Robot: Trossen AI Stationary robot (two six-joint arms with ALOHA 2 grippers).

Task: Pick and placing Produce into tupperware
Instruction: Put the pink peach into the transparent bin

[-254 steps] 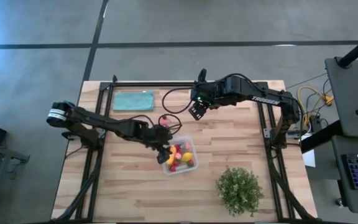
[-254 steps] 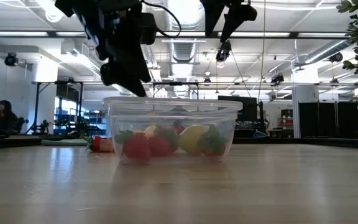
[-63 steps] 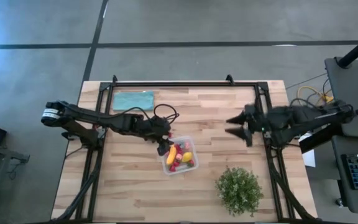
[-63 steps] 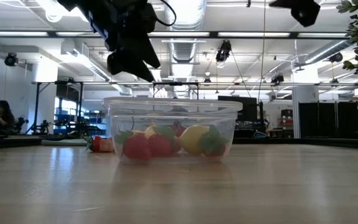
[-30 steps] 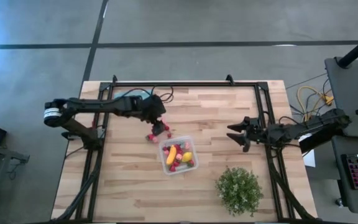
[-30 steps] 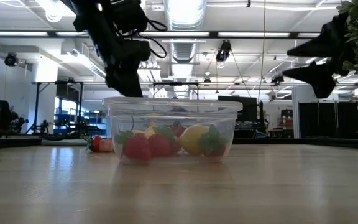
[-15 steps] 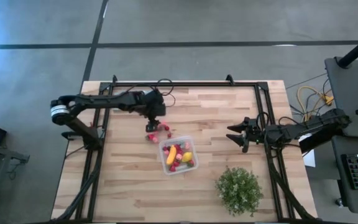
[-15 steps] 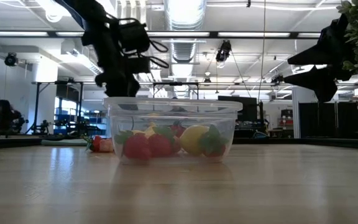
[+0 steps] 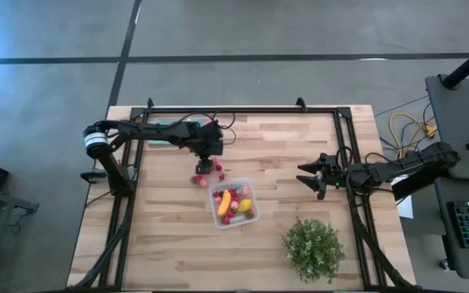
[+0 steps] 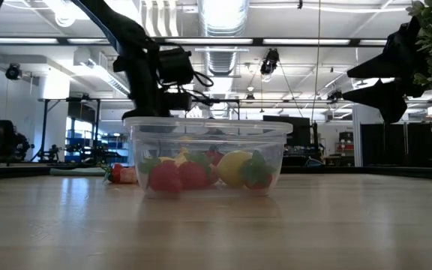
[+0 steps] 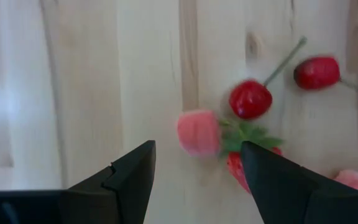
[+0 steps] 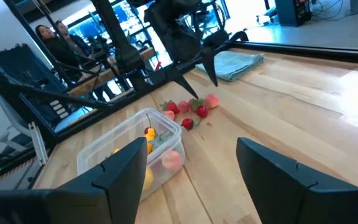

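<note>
Clear glossy plastic tupperware (image 9: 234, 204) (see-through); matt pale wood table (image 9: 169, 236).

Grey concrete floor (image 9: 218, 32) with dark seams. Open workshop beyond: exposed ceiling ducts (image 10: 223, 15), strip lights, black frames, two seated people (image 12: 55, 37).

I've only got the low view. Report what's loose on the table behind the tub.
Observer: Several red and pink Produce pieces lie on the wood just outside the tupperware, on its side toward the teal cloth.
Operator: Give me the left pincer.
Observer: The left pincer is open and empty, pointing down at those loose pieces.
Operator: Now the right one.
Observer: The right pincer is open and empty, near the table's right edge, well clear of the tupperware.
</note>
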